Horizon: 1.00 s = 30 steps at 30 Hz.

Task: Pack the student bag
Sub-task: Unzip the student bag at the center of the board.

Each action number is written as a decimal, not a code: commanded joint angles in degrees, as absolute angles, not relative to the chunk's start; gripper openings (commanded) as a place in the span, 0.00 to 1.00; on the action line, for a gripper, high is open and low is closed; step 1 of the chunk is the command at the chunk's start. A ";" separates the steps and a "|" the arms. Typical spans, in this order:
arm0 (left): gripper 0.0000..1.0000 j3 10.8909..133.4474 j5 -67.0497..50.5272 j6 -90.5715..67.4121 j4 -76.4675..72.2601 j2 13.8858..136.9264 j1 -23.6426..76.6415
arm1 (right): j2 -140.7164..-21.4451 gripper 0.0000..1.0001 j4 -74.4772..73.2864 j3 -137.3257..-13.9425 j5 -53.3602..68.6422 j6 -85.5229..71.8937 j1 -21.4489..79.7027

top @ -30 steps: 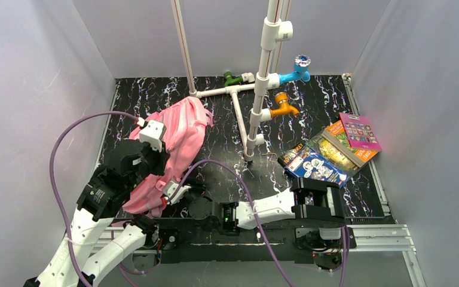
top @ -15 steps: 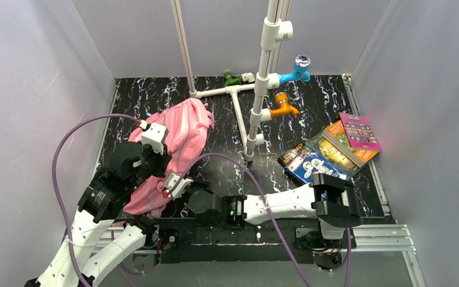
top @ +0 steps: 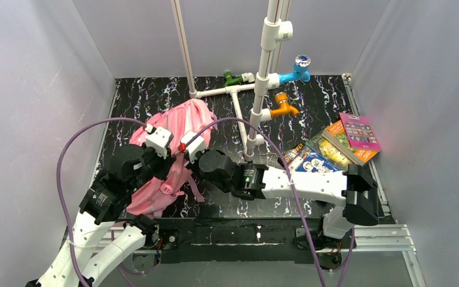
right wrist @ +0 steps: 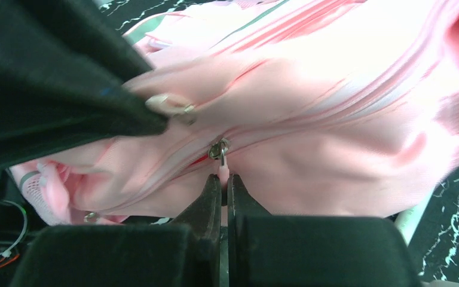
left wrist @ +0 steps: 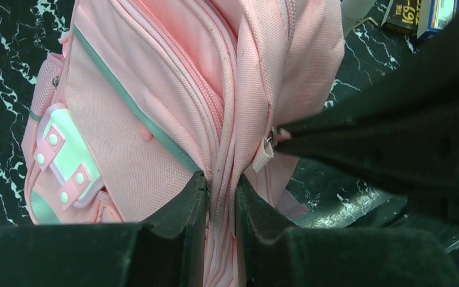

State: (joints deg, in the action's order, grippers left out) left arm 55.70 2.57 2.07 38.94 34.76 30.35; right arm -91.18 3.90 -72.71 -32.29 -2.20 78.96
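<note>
Pinching a ridge of zip seam on the large pink fabric student bag (top: 182, 122), your left claw (left wrist: 221, 191) stands narrow with cloth caught between its fingers. Your right claw (right wrist: 222, 186) is closed tight on the small pink zip pull tab (right wrist: 222, 172). The student bag sits on the left half of the black marbled bench (top: 149, 95). Colourful flat books (top: 334, 152) lie by the right edge; white plastic pipes (top: 257, 107) with coloured taps stand farther back.

Pipe rack (top: 262, 89) blocks centre; books (top: 326, 152) crowd right; open floor (top: 149, 95) behind student bag (top: 185, 121).
</note>
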 commanded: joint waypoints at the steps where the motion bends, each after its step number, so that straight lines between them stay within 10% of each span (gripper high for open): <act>1: 0.00 53.94 -2.49 11.05 39.76 33.08 31.59 | -85.77 0.01 0.50 -76.57 -37.51 -2.91 73.80; 13: 0.00 51.46 10.46 29.79 37.29 36.04 36.39 | -80.90 0.01 -3.36 -73.85 -38.22 -4.44 73.76; 17: 0.53 50.48 14.04 20.44 36.90 32.16 36.33 | -80.38 0.01 -2.72 -72.39 -34.38 -6.19 73.74; 24: 0.76 53.77 2.82 -6.55 35.03 30.26 36.38 | -81.31 0.01 1.27 -72.04 -23.31 -9.89 73.74; 30: 0.77 55.19 2.13 -15.71 31.05 35.40 36.38 | -82.09 0.01 1.28 -72.51 -18.18 -14.06 73.74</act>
State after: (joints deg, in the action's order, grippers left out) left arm 53.36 4.54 -6.68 34.54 31.83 36.47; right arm -83.72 -6.11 -71.02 -23.20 -10.48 73.60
